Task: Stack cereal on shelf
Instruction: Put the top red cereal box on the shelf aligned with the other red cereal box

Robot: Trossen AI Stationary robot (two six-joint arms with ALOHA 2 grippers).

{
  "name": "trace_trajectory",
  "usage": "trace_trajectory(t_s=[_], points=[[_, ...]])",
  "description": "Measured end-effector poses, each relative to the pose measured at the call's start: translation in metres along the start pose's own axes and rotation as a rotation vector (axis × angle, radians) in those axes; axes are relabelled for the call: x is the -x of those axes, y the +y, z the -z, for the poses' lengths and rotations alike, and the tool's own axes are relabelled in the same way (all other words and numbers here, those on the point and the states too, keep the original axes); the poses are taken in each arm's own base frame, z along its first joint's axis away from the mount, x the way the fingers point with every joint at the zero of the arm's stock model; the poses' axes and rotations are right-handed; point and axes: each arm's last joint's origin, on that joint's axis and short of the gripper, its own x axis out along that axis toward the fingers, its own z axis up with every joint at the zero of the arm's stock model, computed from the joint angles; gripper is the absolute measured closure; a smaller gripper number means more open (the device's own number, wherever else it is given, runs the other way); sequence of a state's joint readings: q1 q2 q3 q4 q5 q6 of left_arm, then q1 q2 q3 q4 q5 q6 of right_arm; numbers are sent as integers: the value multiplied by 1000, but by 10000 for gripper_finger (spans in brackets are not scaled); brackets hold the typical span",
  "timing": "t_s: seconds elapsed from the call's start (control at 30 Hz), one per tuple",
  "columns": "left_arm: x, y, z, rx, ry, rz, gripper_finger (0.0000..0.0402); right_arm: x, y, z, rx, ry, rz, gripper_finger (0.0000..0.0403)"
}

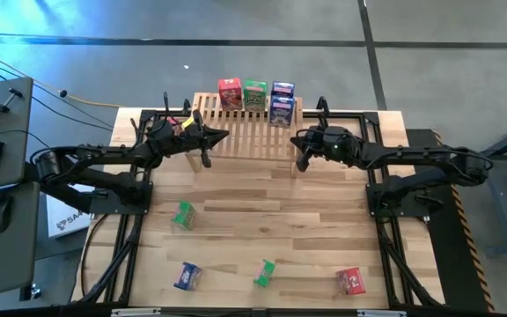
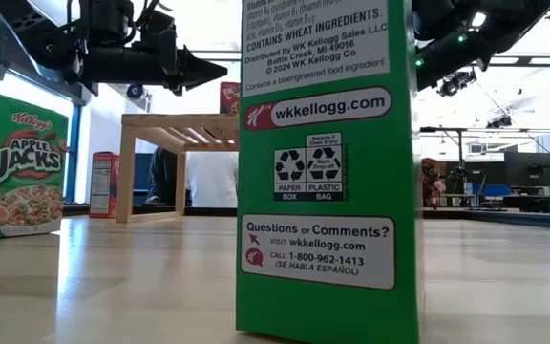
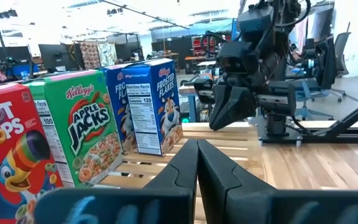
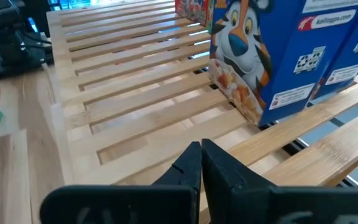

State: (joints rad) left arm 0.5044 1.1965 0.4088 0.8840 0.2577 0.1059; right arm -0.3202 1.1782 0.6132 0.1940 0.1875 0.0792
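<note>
**Four boxes up, five on the planks, both pincers empty**

Pale wooden planks make up my worktop (image 1: pixel 262 207), with grey floor all round it and a bright office showing beyond in the low view. At the far edge stands the shelf (image 1: pixel 240 134), its slatted top carrying four boxes along the back: a red box (image 1: pixel 230 92), a green box (image 1: pixel 254 94), and two blue boxes (image 1: pixel 282 103), one nearer than the other, just beside each other.

My left pincer (image 1: pixel 221 136) hangs over the shelf's left part, fingers pressed together on nothing. My right pincer (image 1: pixel 302 158) sits at the shelf's right front corner, also closed and empty, near the blue pair.

Four boxes wait on the near half of the worktop: a green one (image 1: pixel 183 215) on the left, a blue one (image 1: pixel 187 276) near the front edge, a second green one (image 1: pixel 264 272) in the middle and a red one (image 1: pixel 351 281) to the right. I count nine; the ninth, a red one, stands left of the shelf, partly hidden by my left arm.

My worries, as I judge them: my right arm swinging away could clip the blue pair and topple the row like dominoes. The loose boxes lie at odd angles, so a pinch across a corner may let one twist or slip. Setting a new box down between slats could leave it tilted
</note>
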Motion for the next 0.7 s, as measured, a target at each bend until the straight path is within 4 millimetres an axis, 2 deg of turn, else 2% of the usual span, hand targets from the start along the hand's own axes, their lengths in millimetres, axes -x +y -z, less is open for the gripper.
trace_trajectory(t_s=[0.7], points=[[0,0,0,6,-3,0,401,0,1,-6,-66,-58,-21,403]])
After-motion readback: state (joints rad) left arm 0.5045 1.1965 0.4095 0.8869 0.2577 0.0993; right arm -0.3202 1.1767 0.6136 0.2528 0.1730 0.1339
